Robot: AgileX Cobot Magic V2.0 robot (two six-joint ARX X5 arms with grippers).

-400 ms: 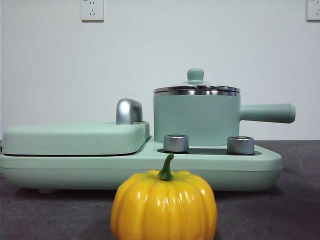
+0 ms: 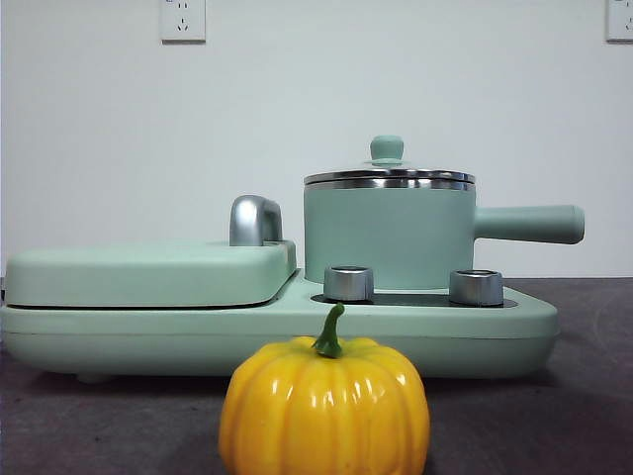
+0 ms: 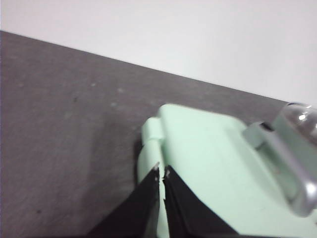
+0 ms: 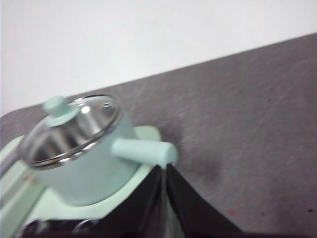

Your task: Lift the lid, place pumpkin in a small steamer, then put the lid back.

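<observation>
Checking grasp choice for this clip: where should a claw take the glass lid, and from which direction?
Probably by the small mint-green knob at the centre of the glass lid, coming straight down from above: it stands proud and upright, while the steel rim sits flush on the small steamer.

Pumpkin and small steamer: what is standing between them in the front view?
In the front view, two steel knobs on the cooker base stand between the pumpkin and the small steamer.
</observation>
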